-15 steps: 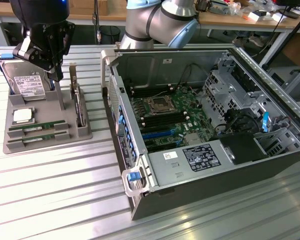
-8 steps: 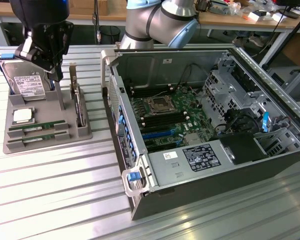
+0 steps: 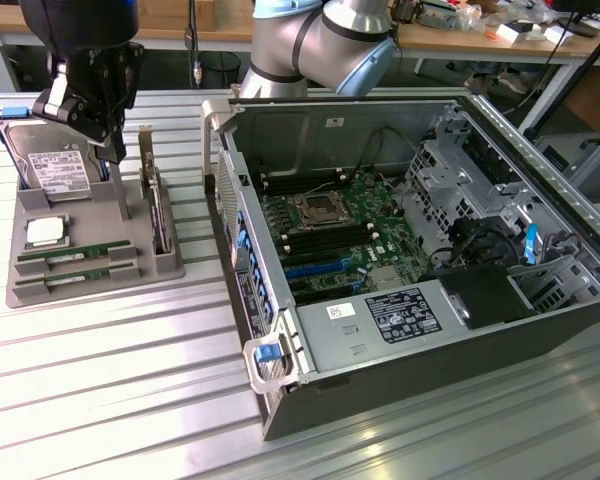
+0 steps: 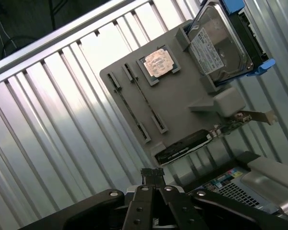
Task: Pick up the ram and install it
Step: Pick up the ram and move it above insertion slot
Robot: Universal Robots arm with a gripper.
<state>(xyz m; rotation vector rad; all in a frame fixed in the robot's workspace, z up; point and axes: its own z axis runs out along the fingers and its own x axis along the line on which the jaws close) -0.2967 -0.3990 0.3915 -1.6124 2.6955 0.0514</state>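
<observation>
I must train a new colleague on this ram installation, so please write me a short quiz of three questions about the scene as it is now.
1. True or false: two ram sticks lie in the gray tray.
2. The gripper is: A open; B shut and empty; C shut on a ram stick.
3. Which part lies between the hard drive and the ram sticks?

Key: 1 true; 2 B; 3 the processor chip.

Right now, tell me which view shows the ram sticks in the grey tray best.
The exterior view: both ram sticks show their green sides and pale labels in the grey tray. The wrist view sees the ram sticks edge-on, as thin dark lines.
</observation>
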